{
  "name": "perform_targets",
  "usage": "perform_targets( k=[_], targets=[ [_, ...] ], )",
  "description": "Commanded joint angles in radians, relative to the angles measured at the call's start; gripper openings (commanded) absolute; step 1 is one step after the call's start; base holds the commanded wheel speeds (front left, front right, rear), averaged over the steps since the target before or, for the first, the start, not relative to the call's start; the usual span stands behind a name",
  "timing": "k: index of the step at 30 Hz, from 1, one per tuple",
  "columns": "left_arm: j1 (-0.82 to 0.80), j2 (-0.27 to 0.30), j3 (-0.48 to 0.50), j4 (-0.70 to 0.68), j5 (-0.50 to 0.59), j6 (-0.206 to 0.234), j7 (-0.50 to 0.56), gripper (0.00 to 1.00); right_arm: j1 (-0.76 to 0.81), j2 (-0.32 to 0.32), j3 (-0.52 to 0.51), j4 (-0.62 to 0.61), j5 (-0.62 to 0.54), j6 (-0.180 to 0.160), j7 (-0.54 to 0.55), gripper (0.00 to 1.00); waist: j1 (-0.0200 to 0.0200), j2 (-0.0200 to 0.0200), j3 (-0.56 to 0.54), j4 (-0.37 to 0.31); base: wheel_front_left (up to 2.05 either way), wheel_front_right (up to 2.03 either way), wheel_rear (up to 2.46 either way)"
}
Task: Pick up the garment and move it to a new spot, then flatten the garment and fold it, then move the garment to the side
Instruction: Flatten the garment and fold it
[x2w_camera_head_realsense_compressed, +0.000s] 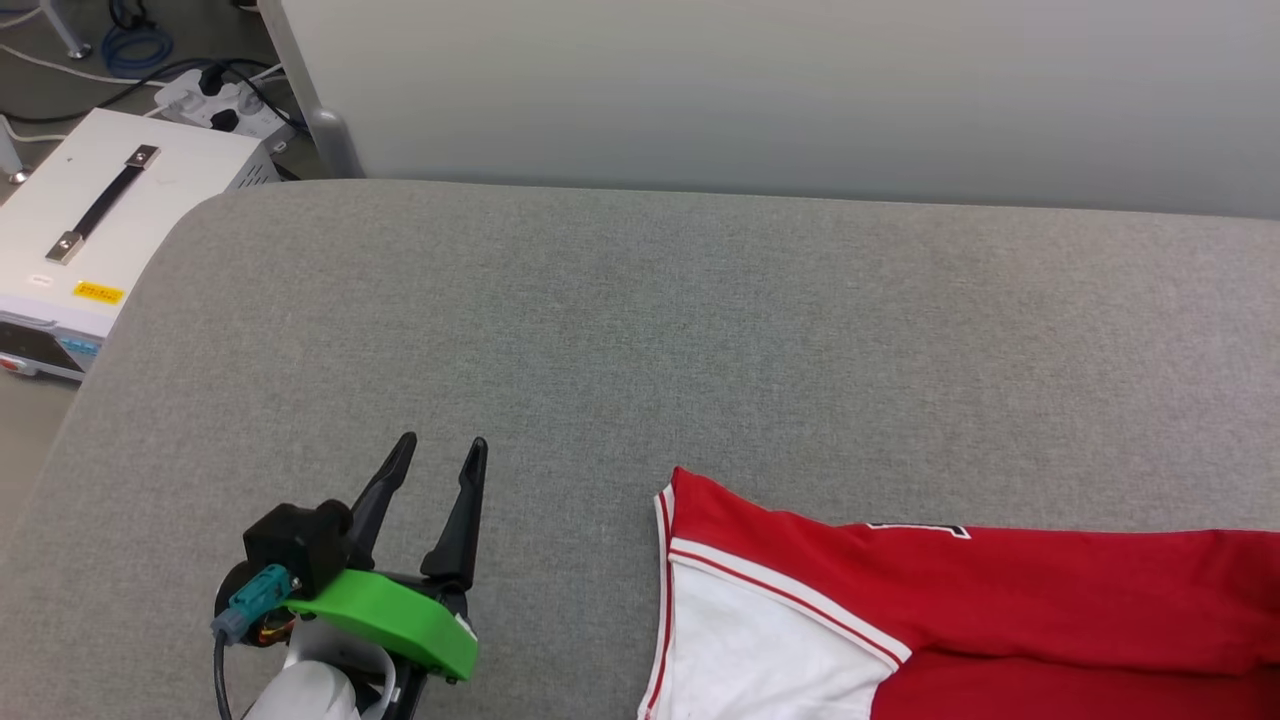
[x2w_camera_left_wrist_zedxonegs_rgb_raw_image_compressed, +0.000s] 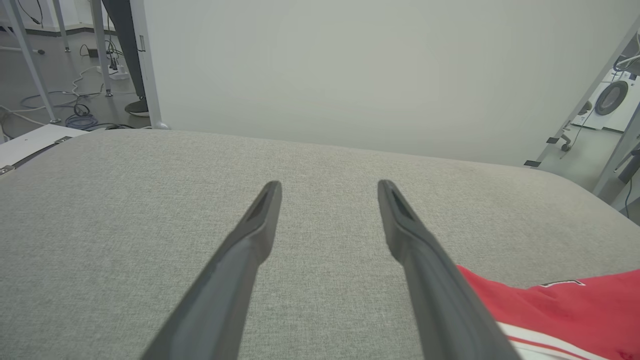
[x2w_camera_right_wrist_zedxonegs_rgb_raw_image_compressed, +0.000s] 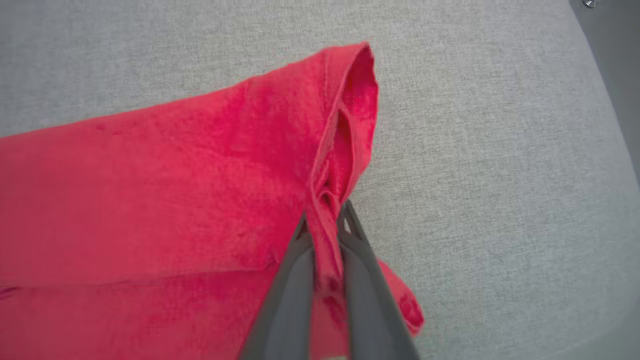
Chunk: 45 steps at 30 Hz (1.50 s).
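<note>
Red cloth in pincer: right gripper (x2w_camera_right_wrist_zedxonegs_rgb_raw_image_compressed: 325, 216) clenched on a bunched ridge of the garment (x2w_camera_right_wrist_zedxonegs_rgb_raw_image_compressed: 175, 190), apparently hem or side seam; fabric puckers up between the two dark fingers.
Second pincer: left gripper (x2w_camera_head_realsense_compressed: 442, 443) released, fingers spread wide with nothing between them, over bare surface at 7 o'clock of the head view.
Position of garment: lies on the padded top (x2w_camera_head_realsense_compressed: 640, 330) at 4 to 5 o'clock of the head view and runs off the right and bottom edges. The white sleeve with red-white stripe trim is the part nearest the left gripper. A corner of black lettering shows at the upper edge.
Handling of garment (judged): light, soft, limp knit. It will drape and trail rather than hold shape. Not fragile. Thin layers may slide apart under a shallow pinch.
Where to hold (judged): seams, hem and sleeve trim, where the cloth is doubled. A second hold at the sleeve or shoulder end would keep it spread when lifted.
Surface: grey woven covering, matte, rounded corner at 10 o'clock; likely some drag on pulled cloth. A broad bare area runs from 9 to 1 o'clock.
Room: pale partition panel (x2w_camera_head_realsense_compressed: 800, 90) at 12 o'clock. White case (x2w_camera_head_realsense_compressed: 90, 220) with a black strap handle at 10 o'clock, beside the corner. Power strip (x2w_camera_head_realsense_compressed: 215, 105) and cables at 11 o'clock. Washing machine (x2w_camera_left_wrist_zedxonegs_rgb_raw_image_compressed: 612, 97) at 2 o'clock of the left wrist view.
</note>
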Motion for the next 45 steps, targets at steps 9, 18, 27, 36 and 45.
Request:
perform_targets(
  k=[9, 18, 27, 36, 45],
  targets=[
    [0.048, -0.013, 0.007, 0.014, -0.001, -0.012, -0.006, 1.00, 0.081, 0.057, 0.056, -0.152, 0.052, -0.001, 0.057, 0.00, 0.0000, 0.0000, -0.062, 0.002, 0.00, 0.00, 0.00],
    [0.066, -0.017, 0.003, 0.016, -0.005, -0.013, -0.006, 1.00, 0.132, 0.135, 0.150, -0.323, 0.095, -0.001, 0.150, 0.00, 0.0000, 0.0000, -0.099, 0.018, 0.00, 0.00, 0.00],
    [0.080, -0.015, 0.012, 0.016, -0.011, -0.013, -0.006, 1.00, 0.111, 0.273, 0.291, -0.423, 0.108, -0.001, 0.213, 0.00, 0.0000, 0.0000, -0.101, 0.036, 0.00, 0.00, 0.00],
    [0.063, -0.011, 0.012, 0.020, -0.014, -0.014, -0.006, 1.00, 0.004, 0.319, 0.510, -0.353, 0.147, -0.001, 0.168, 0.00, 0.0000, 0.0000, -0.086, 0.051, 0.00, 0.00, 0.00],
    [0.041, -0.016, 0.000, 0.025, -0.014, -0.015, -0.004, 1.00, -0.095, 0.320, 0.639, -0.131, 0.156, -0.001, 0.058, 0.00, 0.0000, 0.0000, -0.069, 0.083, 0.00, 0.00, 0.00]
  ],
)
